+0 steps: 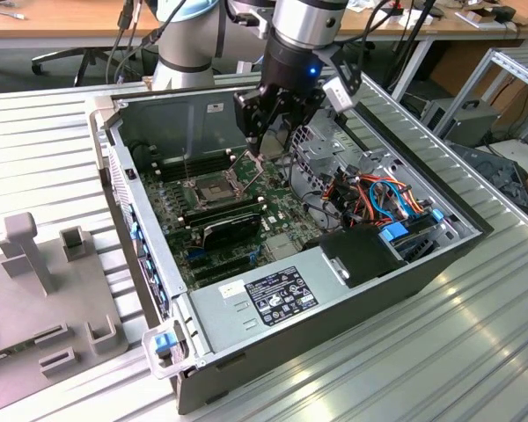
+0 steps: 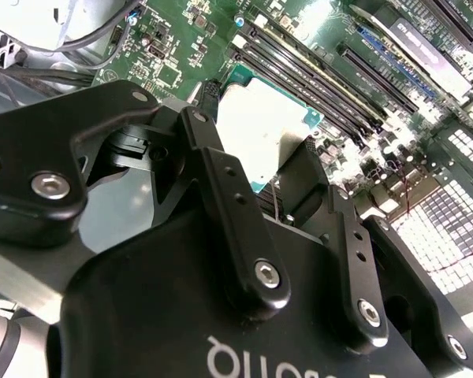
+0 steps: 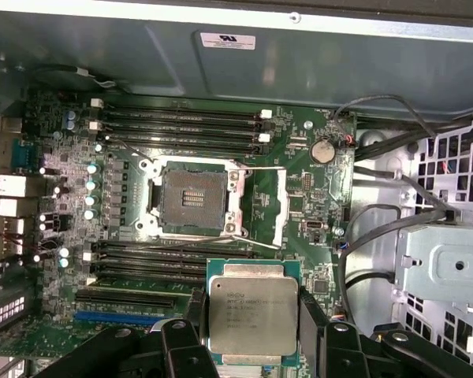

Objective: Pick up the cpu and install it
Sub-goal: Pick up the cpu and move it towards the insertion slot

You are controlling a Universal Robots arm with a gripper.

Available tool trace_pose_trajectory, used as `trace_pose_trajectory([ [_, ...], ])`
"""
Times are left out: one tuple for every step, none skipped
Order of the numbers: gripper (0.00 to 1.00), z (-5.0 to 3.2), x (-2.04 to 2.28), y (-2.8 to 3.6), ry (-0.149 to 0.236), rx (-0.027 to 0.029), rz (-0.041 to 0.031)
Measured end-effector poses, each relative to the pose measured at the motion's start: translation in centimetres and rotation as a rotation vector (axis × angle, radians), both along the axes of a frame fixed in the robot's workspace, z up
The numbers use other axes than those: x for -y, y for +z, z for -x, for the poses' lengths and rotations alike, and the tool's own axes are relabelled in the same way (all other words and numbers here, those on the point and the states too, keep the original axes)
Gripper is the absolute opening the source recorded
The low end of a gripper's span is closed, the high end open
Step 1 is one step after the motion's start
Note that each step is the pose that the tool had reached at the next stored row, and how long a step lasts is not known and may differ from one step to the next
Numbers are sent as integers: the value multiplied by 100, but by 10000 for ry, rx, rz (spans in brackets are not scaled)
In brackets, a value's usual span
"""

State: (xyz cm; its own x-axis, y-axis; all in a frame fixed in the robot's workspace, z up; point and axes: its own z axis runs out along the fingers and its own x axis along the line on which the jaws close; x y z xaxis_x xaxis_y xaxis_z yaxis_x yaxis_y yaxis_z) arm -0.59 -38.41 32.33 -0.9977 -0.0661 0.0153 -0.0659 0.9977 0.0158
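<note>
**Q:** Reading the exterior view from its left, what lies where?
**A:** First comes a grey fixture (image 1: 35, 281) on the ribbed worktop (image 1: 475, 352), then the open case (image 1: 378, 299). Inside the case is the board (image 1: 286, 233) with its socket (image 1: 213, 186). The gripper (image 1: 275, 123) hangs above the board, toward the exterior view's right of the socket. Coloured cables (image 1: 378, 198) lie further right again.

**Q:** Where is the cpu?
**A:** It is in the air, off the board. In the first wrist view the cpu (image 3: 252, 315) rides metal top up between the fingers (image 3: 310, 319), which pinch it by two opposite edges. A bank of slots (image 3: 142, 256) lies between it and the socket, so the two are apart.

**Q:** What state is the socket in?
**A:** Its contact field looks uncovered, and the metal frame (image 3: 264, 209) appears folded aside.

**Q:** What does doing this step well call for?
**A:** This looks like the carry phase, with the chip not yet seated.
- **Attitude:** Hold the chip level, with its edges square to the socket. In the first wrist view they appear roughly parallel.
- **Orientation:** The corner mark and notches must match the socket, but they are too small to make out here.
- **Approach:** Centre the chip over the socket before descending, then come straight down. Sliding sideways on the contacts would likely bend them.
- **Grip:** Grip the edges only, just firmly enough to stop the chip tilting.
</note>
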Motion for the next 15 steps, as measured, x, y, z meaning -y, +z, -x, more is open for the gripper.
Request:
trace_pose_trajectory([
  [55,0,-1,-6,0,0,0],
  [55,0,-2,-9,0,0,1],
  [55,0,-3,-14,0,0,1],
  [55,0,-5,-17,0,0,0],
  [55,1,-10,-22,-1,1,0],
  [55,0,-14,-25,-1,1,0],
  [55,0,-24,-30,0,0,0],
  [55,0,-30,-36,0,0,0],
  [55,1,-34,-39,0,0,1],
  [55,1,-38,-46,0,1,-2],
  [55,1,-40,-51,1,1,-2],
  [55,1,-42,-56,1,0,0],
  [55,2,-45,-63,0,0,0],
  [55,1,-46,-65,1,0,1],
  [55,2,-47,-69,0,0,1],
])
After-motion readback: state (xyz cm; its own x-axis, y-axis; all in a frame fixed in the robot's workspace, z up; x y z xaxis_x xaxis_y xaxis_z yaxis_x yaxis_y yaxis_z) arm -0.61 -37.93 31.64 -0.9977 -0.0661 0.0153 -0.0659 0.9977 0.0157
